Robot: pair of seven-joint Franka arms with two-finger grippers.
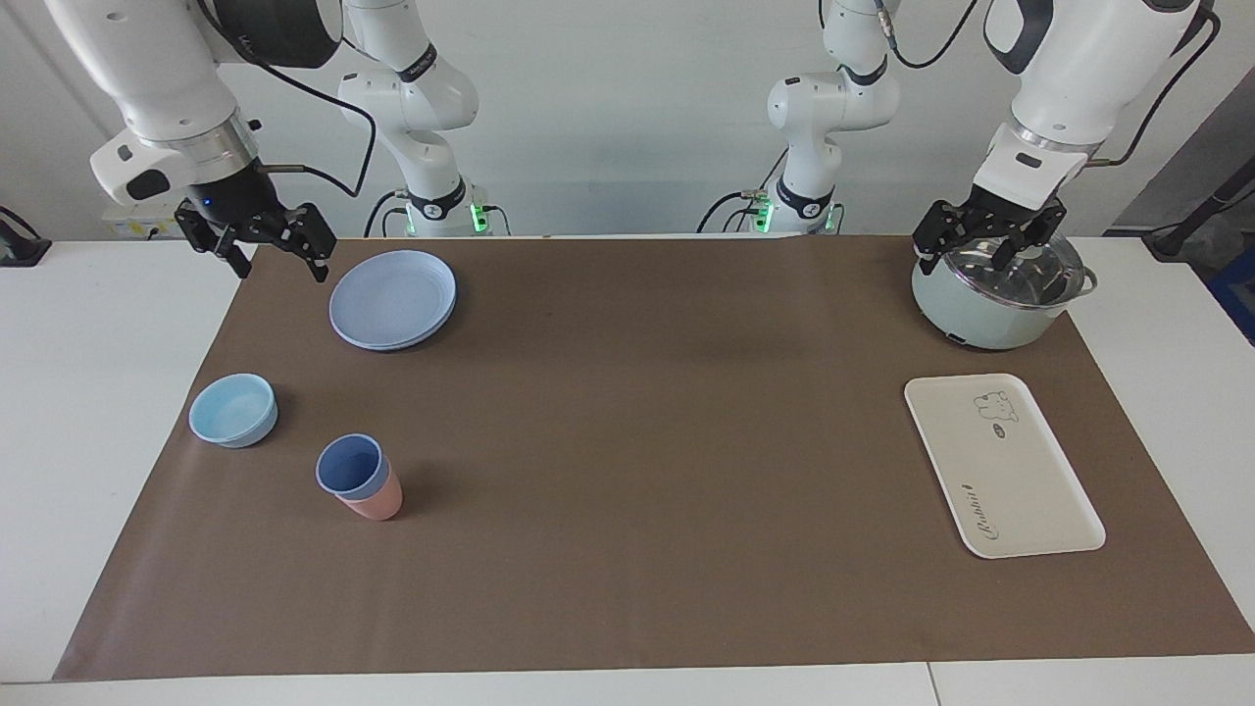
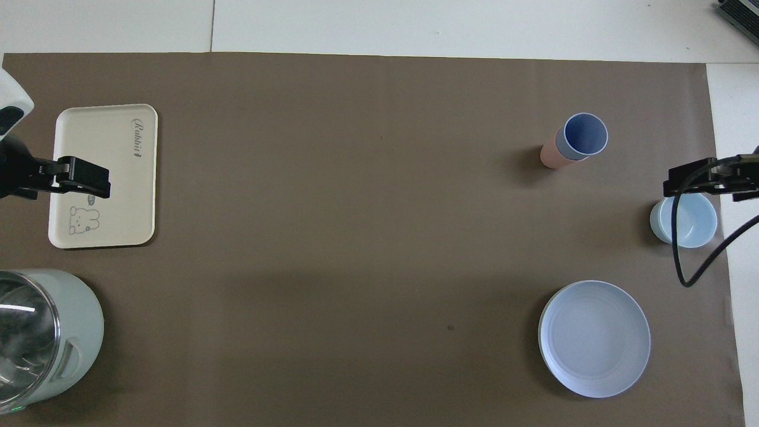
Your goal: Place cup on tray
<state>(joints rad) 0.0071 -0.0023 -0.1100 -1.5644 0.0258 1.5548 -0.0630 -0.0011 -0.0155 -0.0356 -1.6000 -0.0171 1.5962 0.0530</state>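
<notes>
Periwinkle cup sits nested inside a salmon-pink tumbler, the pair upright on the brown mat, toward the right arm's end of the table. Light-blue bowl just beside it, a bit nearer the robots; round blue plate nearer the robots again.

Tray: cream, long axis running toward/away from the robots, at the left arm's end of the mat, nothing on it. Well apart from cup, nearly the full mat between them. Lidded pot sits nearer the robots than the tray.

Right gripper: jaws wide, nothing held, up in the air roughly over the light-blue bowl. Left gripper: jaws wide, nothing held, hanging roughly over the tray. Facing view makes it look over the pot, but that's the raised-gripper effect.

Key relation: cup is on the right arm's side, so right arm is much the closer for the pick; tray is on the left arm's side. Judgement: not started. Right arm prob. grabs cup rim from above, then either a long reach across or a handover. Risk: pink tumbler lifts along w/ blue one if stuck.
</notes>
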